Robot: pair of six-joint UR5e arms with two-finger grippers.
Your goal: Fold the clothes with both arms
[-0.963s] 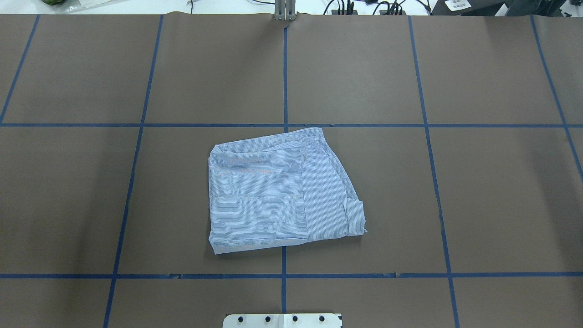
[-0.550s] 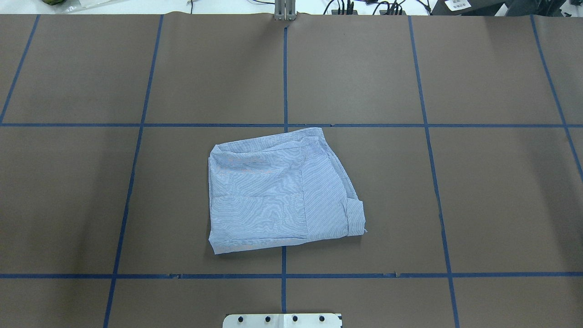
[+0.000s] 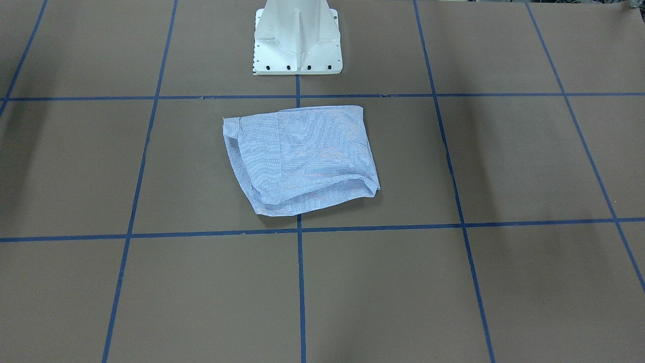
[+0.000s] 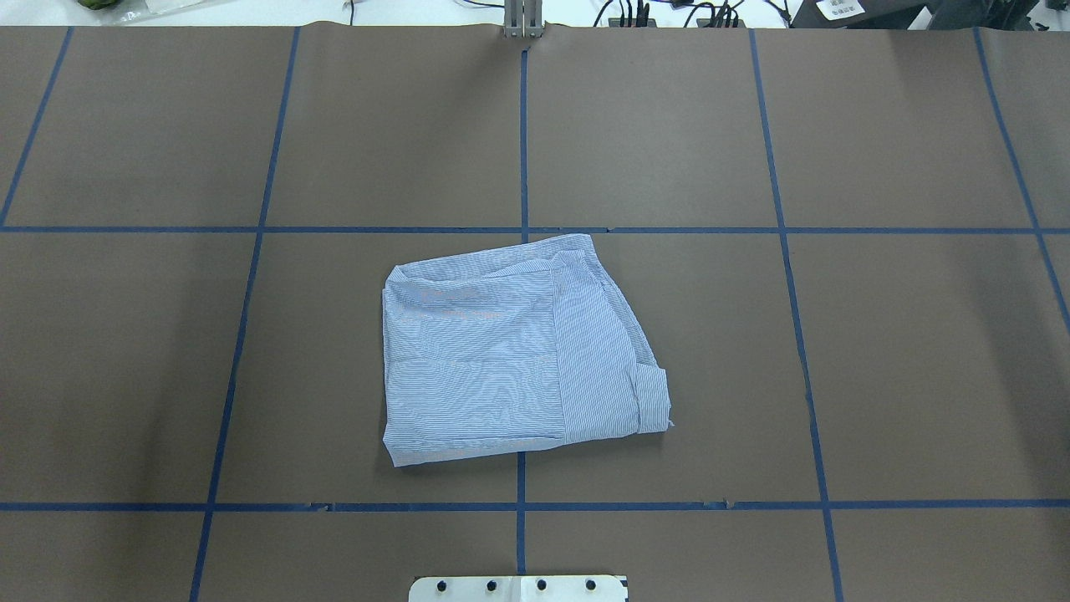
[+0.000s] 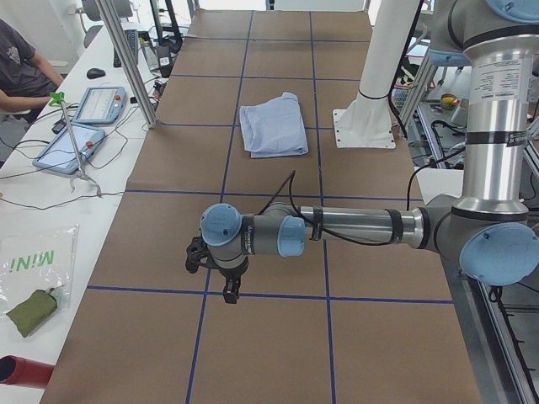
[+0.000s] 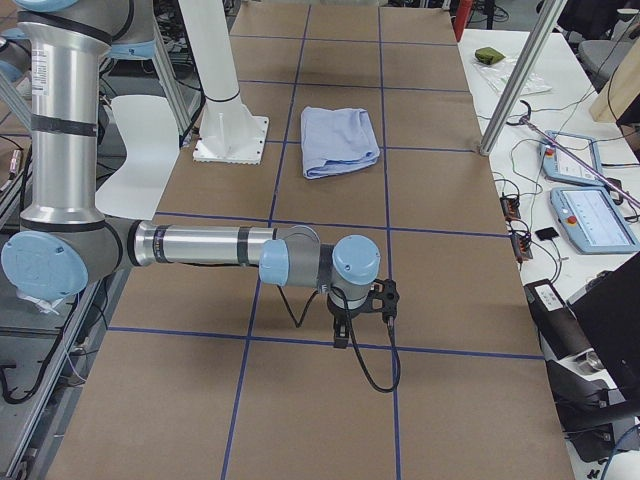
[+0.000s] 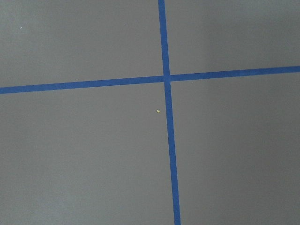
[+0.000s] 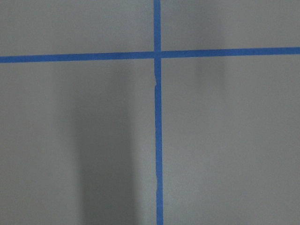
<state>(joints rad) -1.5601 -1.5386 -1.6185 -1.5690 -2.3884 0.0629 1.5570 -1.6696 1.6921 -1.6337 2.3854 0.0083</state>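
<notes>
- The striped button-up shirt (image 4: 518,351) lies as a compact folded packet in the middle of the brown paper-covered surface (image 4: 919,359). It sits just ahead of the white pedestal base (image 3: 297,40) and straddles the centre blue tape line (image 4: 523,150).
- The packet's long axis runs across my field, from the robot's left to its right. A narrower folded panel covers its right part, ending in a small tab at the near right corner.
- The left end effector (image 5: 221,278) hangs well above the surface towards the left end, well apart from the shirt. I cannot tell from this side view whether it is wide or narrow.
- The right end effector (image 6: 365,315) sits likewise towards the right end, with the shirt well apart towards the centre. Its opening also cannot be told, and both wrist cameras show only tape crossings.
- Neither arm looks clearly nearer, though these oblique views make that hard to judge.
- Room: the packet spans two middle grid cells with bare paper on every side. The fold looks essentially complete to me, and any tidying approach would run inward along the long axis.
</notes>
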